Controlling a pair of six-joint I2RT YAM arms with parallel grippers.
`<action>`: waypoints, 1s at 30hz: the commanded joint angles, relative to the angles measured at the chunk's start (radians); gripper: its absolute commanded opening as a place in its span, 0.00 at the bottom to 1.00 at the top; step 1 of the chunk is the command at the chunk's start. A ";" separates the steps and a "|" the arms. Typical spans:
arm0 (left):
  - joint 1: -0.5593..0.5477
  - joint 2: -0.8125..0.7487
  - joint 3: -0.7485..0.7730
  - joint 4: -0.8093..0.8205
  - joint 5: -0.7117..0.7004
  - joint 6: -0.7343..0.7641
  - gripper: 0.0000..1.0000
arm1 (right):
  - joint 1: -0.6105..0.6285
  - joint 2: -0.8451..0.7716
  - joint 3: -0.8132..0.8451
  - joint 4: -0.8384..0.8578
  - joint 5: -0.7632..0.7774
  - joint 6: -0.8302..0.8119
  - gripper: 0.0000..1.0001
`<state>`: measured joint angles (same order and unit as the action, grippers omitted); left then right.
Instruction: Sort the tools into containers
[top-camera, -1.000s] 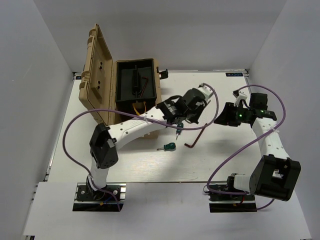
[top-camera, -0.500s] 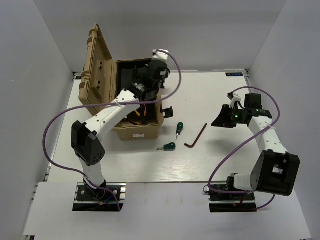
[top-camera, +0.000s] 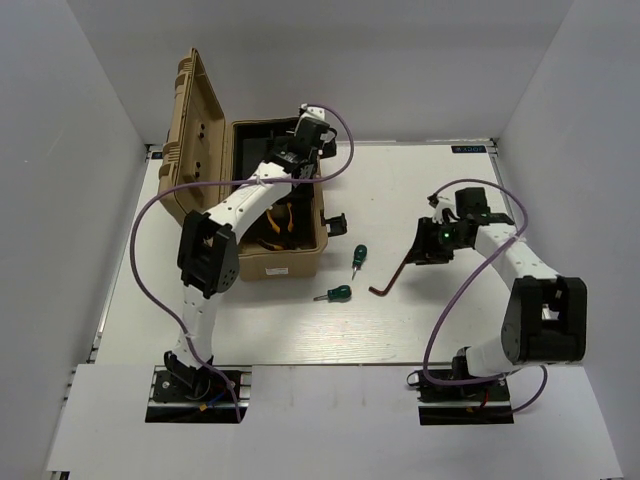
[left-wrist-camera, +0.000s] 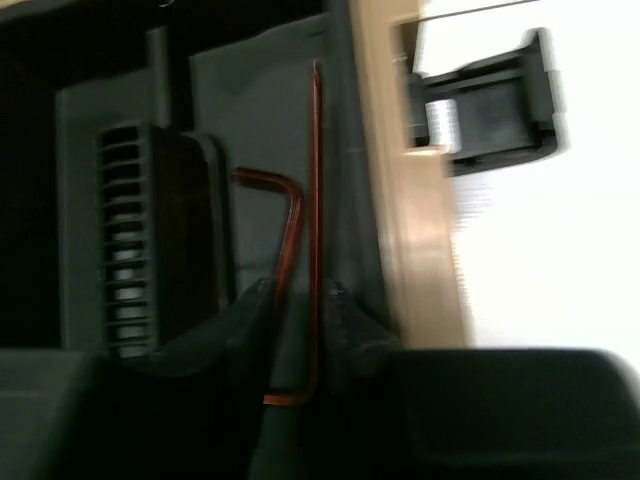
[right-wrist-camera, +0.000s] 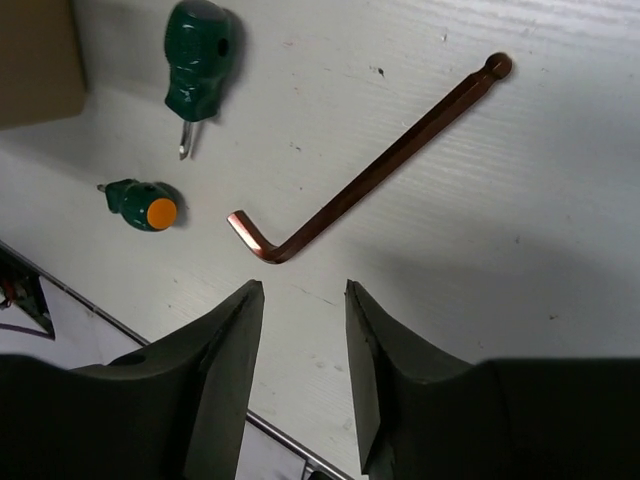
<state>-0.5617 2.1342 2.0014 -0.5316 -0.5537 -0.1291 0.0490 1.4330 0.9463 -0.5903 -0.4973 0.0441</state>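
Note:
My left gripper (top-camera: 298, 150) reaches into the rear of the open tan toolbox (top-camera: 275, 268). In the left wrist view its fingers stand close together (left-wrist-camera: 298, 295), on either side of a dark-red hex key (left-wrist-camera: 315, 200) whose long arm points ahead. Another hex key (left-wrist-camera: 290, 220) lies on the box floor. Orange-handled pliers (top-camera: 280, 222) lie in the box. My right gripper (top-camera: 425, 250) is open and empty (right-wrist-camera: 303, 285), just above a hex key (right-wrist-camera: 370, 165) on the table (top-camera: 392, 275). Two green screwdrivers (right-wrist-camera: 200, 45) (right-wrist-camera: 145, 205) lie left of it (top-camera: 358, 255) (top-camera: 337, 294).
The toolbox lid (top-camera: 195, 130) stands open to the left. A black latch (top-camera: 337, 222) hangs off the box's right wall, and one shows in the left wrist view (left-wrist-camera: 485, 110). White walls close in the table on three sides.
My left arm has swung from the middle of the table to the rear of the toolbox. My right gripper has moved left and nearer, over the hex key on the table.

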 joint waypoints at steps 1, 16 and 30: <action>0.022 -0.040 0.062 -0.011 0.006 0.003 0.40 | 0.052 0.030 0.022 0.035 0.091 0.086 0.46; 0.011 -0.434 -0.252 0.036 0.326 -0.029 0.71 | 0.186 0.172 0.058 0.052 0.305 0.160 0.46; -0.040 -1.050 -0.845 0.113 0.495 -0.110 0.79 | 0.304 0.349 0.146 0.035 0.571 0.273 0.43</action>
<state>-0.5941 1.1198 1.1759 -0.3958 -0.0952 -0.2264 0.3336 1.7645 1.0855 -0.5488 -0.0418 0.2775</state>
